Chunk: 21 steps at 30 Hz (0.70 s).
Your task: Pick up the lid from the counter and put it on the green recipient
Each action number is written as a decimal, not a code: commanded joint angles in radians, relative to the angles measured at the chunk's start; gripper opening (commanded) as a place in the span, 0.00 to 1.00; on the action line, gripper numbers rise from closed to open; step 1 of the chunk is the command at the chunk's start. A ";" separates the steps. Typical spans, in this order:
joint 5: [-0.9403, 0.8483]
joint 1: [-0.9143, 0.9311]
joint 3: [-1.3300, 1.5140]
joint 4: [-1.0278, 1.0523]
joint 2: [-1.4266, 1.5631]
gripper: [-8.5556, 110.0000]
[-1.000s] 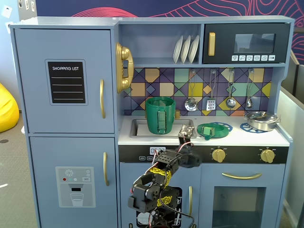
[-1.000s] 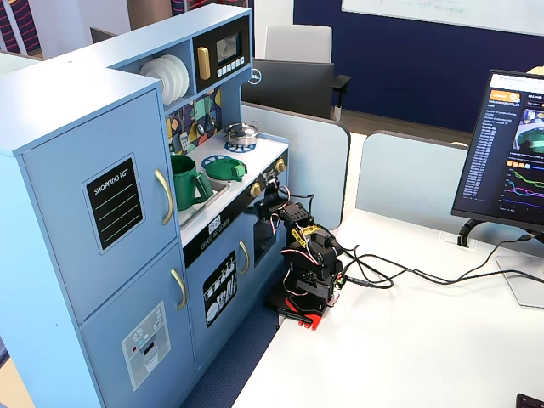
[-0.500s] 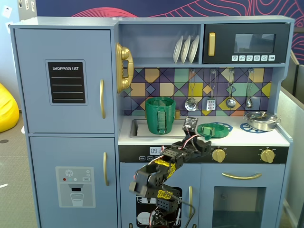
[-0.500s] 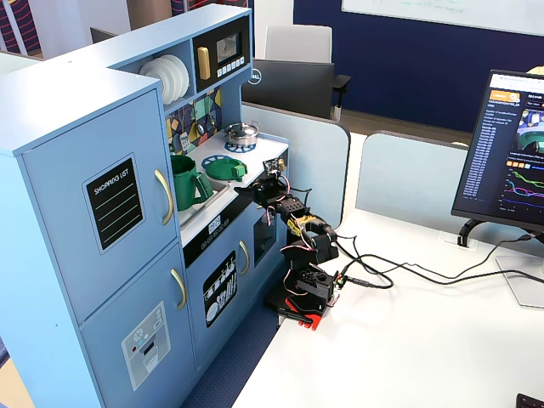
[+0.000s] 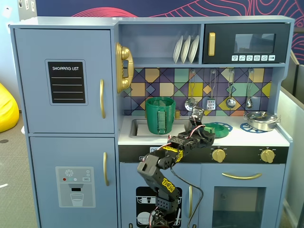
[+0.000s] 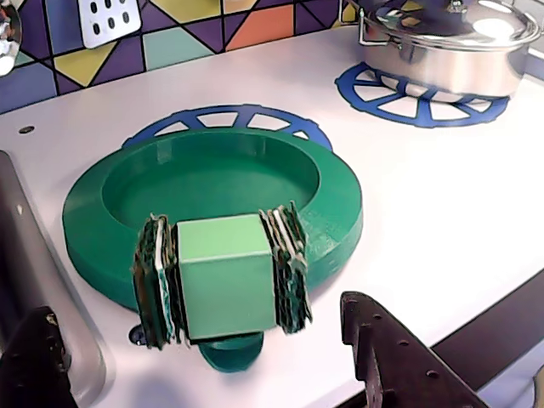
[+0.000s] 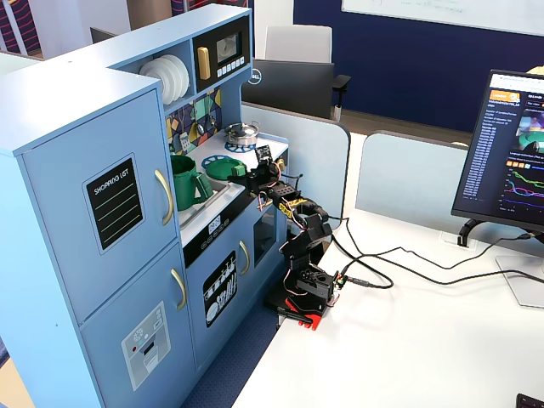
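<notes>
On the counter, one lid [image 6: 212, 200], one tool [image 6: 212, 361], seemingly open.

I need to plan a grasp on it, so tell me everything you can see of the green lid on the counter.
The lid is a round, dark green disc that looks like matte plastic, lying flat on the white counter with its recessed side up and a raised rim around it. A lighter green block-shaped tab with layered padding on both sides stands at its near edge. It covers most of a blue spoked ring. The gripper is open, its fingers low on either side of the tab, not touching it.
</notes>
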 commanded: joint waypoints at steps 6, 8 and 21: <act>0.018 -0.017 -0.176 -0.057 -0.114 0.37; 0.020 -0.018 -0.221 -0.057 -0.155 0.36; -0.025 -0.072 -0.316 -0.037 -0.181 0.07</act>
